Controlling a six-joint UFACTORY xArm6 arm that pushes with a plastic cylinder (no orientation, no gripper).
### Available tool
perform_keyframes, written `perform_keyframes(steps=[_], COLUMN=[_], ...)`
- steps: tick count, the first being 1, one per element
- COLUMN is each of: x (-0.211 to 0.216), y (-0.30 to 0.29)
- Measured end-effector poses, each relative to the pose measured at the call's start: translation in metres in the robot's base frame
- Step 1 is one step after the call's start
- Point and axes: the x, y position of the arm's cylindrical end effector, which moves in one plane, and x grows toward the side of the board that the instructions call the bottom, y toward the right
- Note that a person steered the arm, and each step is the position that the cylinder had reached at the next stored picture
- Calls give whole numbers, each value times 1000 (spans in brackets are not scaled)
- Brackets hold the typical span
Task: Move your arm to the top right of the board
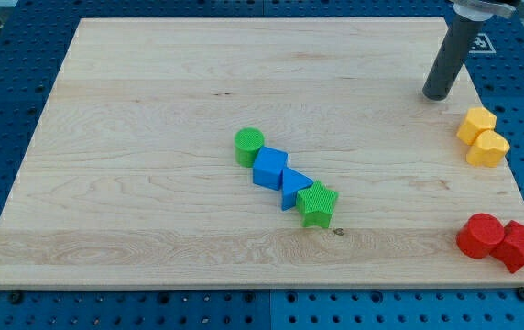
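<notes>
The pale wooden board (pixel 152 110) has its top right corner just above and a shade to the view's right of my tip (pixel 438 95), the lower end of the straight dark rod, so little travel looks needed. There are no jaws to spread or press (it is only a rod). Two yellow blocks (pixel 482 136) lie near, below and right; red, blue and green blocks sit well apart. I can read no writing or labels.
</notes>
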Motion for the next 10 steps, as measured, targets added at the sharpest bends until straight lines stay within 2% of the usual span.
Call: perform_keyframes(steps=[10], x=[-45], y=[0])
